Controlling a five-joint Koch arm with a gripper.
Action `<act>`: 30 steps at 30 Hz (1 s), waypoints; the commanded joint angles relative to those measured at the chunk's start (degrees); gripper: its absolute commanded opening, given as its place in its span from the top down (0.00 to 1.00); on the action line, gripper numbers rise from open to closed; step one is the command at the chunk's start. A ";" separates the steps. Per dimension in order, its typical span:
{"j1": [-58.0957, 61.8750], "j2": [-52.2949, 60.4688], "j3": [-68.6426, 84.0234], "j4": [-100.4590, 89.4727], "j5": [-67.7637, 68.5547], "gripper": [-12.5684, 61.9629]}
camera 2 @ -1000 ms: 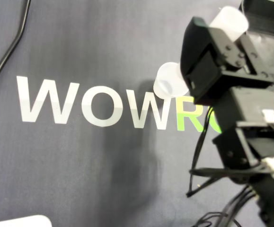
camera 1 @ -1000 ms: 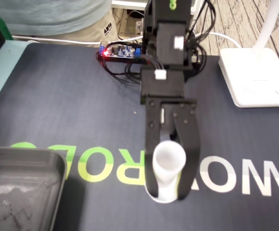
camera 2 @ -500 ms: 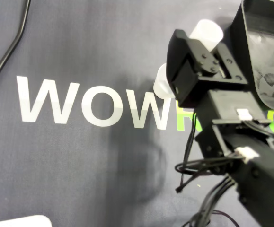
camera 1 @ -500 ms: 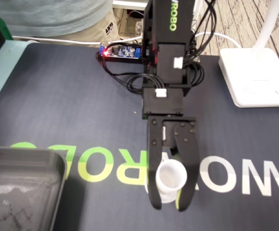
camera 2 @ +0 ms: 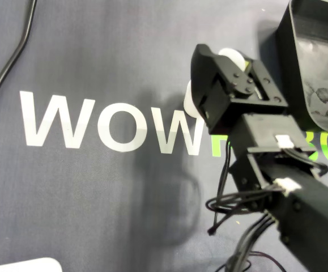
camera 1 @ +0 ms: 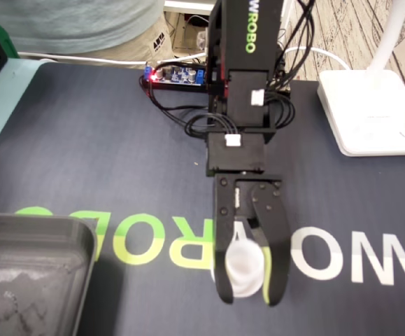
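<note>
In the fixed view, the hand (camera 1: 249, 294) pointed down toward the near edge of the table, its two black fingers (camera 1: 222, 269) slightly open around a white cup (camera 1: 245, 262) and letting go of it. The cup sat right over the lettering (camera 1: 146, 241) printed on the dark mat (camera 1: 97, 154), at the spot where the green letters gave way to the white ones. A grey tray (camera 1: 34, 276) lay at the green end of the lettering, well apart from the cup. A white lamp base (camera 1: 370, 112) stood beyond the white end of the lettering, and a small circuit board (camera 1: 175, 75) with a red light sat far behind the lettering, by the arm's foot.

In the overhead view, the hand (camera 2: 233, 63) hung just above the lettering (camera 2: 113, 127), with the white cup (camera 2: 230, 55) showing between its fingers. A second patch of white (camera 2: 188, 100) touched the lettering's top edge beside the hand; whether it belonged to the same cup could not be told. The grey tray (camera 2: 322, 34) lay above the lettering's green end, and a black cable (camera 2: 11, 65) ran above its white end.
</note>
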 commanded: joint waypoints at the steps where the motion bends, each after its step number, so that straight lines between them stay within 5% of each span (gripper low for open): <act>1: 0.00 0.44 -0.70 -7.73 -0.44 0.52; 22: 0.53 30.32 -1.14 4.83 6.33 0.50; 30: 2.29 45.35 -1.32 26.98 36.39 0.50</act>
